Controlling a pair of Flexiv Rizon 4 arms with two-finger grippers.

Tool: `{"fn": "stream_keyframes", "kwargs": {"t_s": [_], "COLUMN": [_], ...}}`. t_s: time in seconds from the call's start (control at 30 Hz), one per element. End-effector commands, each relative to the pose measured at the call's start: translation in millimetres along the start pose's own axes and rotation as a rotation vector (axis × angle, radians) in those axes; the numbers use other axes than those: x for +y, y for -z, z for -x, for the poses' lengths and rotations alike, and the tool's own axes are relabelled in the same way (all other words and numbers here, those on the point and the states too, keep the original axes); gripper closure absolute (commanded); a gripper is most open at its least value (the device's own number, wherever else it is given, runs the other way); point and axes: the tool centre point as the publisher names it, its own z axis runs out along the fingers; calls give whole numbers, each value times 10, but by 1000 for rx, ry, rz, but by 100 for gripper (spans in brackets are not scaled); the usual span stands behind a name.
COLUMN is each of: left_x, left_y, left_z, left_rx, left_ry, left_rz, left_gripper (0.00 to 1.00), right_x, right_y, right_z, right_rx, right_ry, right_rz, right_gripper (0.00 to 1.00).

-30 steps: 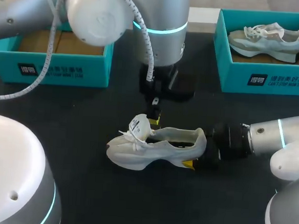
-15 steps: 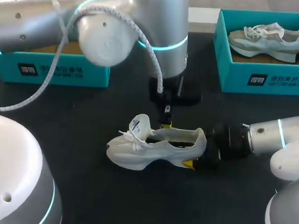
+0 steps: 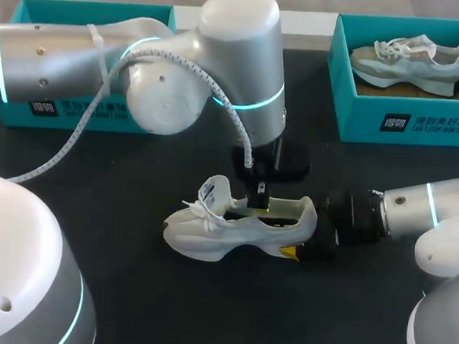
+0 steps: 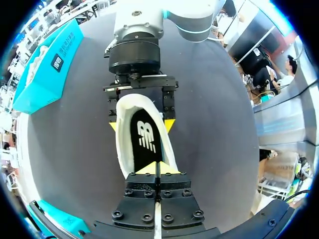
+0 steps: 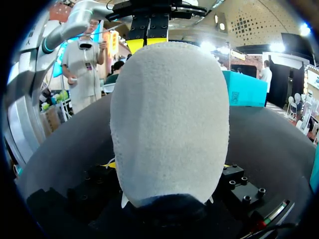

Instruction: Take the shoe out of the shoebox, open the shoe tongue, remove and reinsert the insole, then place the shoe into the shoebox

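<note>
A white shoe (image 3: 234,223) stands upright mid-table, toe to the left, its tongue (image 3: 216,193) lifted. My right gripper (image 3: 303,242) is shut on the heel, one yellow tip on each side of the shoe (image 4: 124,149). In the right wrist view the heel (image 5: 169,124) fills the space between its fingers. My left gripper (image 3: 261,198) points down into the shoe's opening, shut, with its tips (image 4: 158,168) together at the black insole (image 4: 144,139). Whether they pinch the insole I cannot tell.
An open teal shoebox (image 3: 76,110) sits at the back left, largely hidden behind my left arm. A second teal box (image 3: 410,122) at the back right holds another pale shoe (image 3: 411,60). Dark table surrounds the shoe.
My left arm swung to the right and came lower, carrying its shut gripper from behind the tongue to the shoe's opening. The right gripper and shoe have stayed put.
</note>
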Motion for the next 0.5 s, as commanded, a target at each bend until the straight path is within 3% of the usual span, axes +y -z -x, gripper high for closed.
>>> {"fn": "stream_keyframes", "kwargs": {"t_s": [0.03, 0.27, 0.5], "left_x": [-3, -3, -75], "left_y": [0, 0, -253], "left_z": [6, 6, 128], "left_rx": [2, 2, 14], "left_ry": [-1, -1, 23], "left_rz": [1, 1, -15], "left_gripper": [100, 100, 100], "right_x": [-14, -14, -14], "right_y": [-50, -50, -50], "right_z": [9, 9, 9], "right_rx": [-2, -2, -2], "right_ry": [-1, -1, -1], "right_rz": [-5, -5, -5], "right_gripper": [100, 100, 100]}}
